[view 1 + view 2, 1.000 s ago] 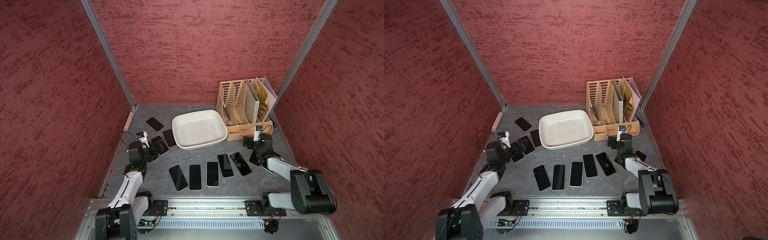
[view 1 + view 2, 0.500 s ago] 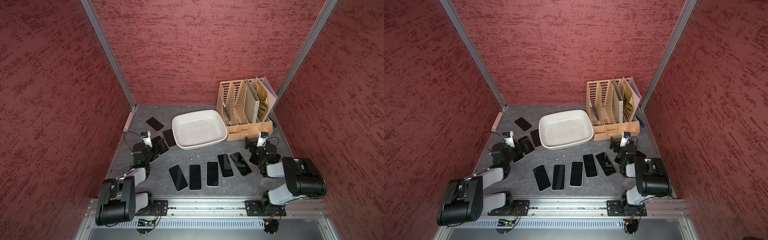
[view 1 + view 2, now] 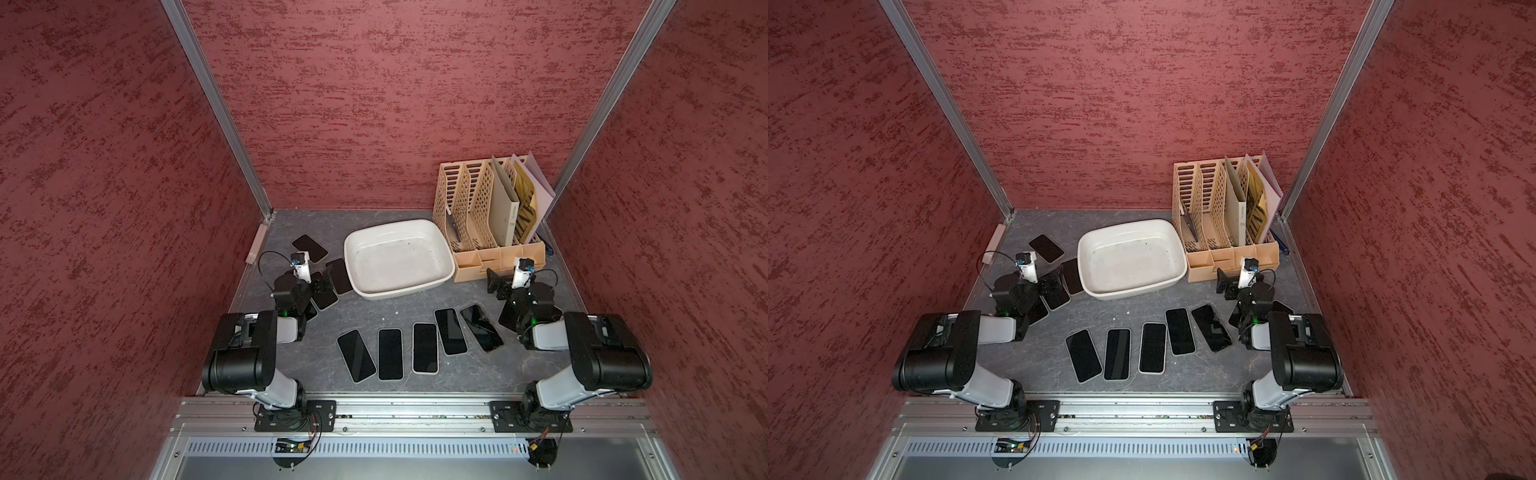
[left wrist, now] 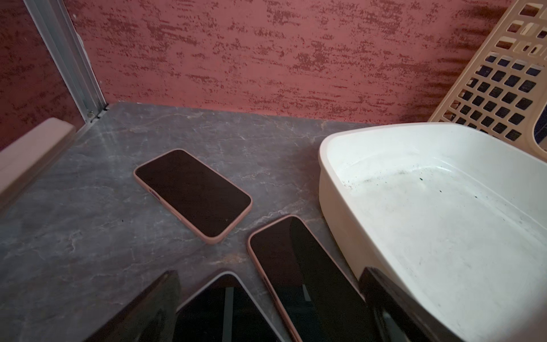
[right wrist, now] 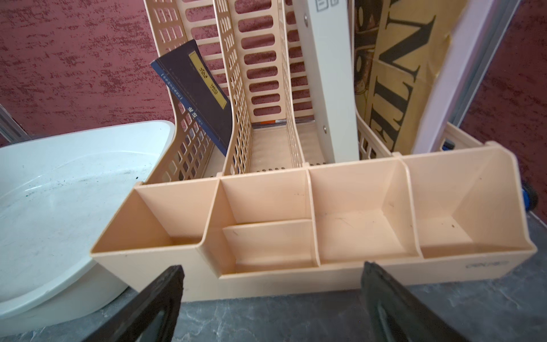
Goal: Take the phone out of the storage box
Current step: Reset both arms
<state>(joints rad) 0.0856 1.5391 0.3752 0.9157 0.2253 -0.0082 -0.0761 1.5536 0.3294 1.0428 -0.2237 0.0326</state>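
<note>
Left fingers (image 4: 154, 308) spread wide, pinching nothing, low over the grey desk (image 4: 88, 237). Below and between their tips, a white-edged phone (image 4: 228, 305), screen up. Just ahead of the tips, a pink-cased phone (image 4: 296, 266) lying flat, just beside the storage box (image 3: 397, 262). Farther ahead and off to the left, a lone pink phone (image 4: 192, 195), apart from the rest. Storage box ahead and to the right of these fingers, flat on the desk, dark specks on its white floor; every visible phone outside it. Behind both pairs of fingers, toward the arm bases, a row of five phones (image 3: 425, 347), all screen up on the desk, well apart from the box. Right fingers (image 5: 390, 302) also spread, nothing between them, pointed at the low front compartments of a beige file rack (image 5: 266, 207), near it but not touching. Box rim just left of these tips. In the rack's leftmost slot, a dark book (image 5: 198, 91), leaning.
</note>
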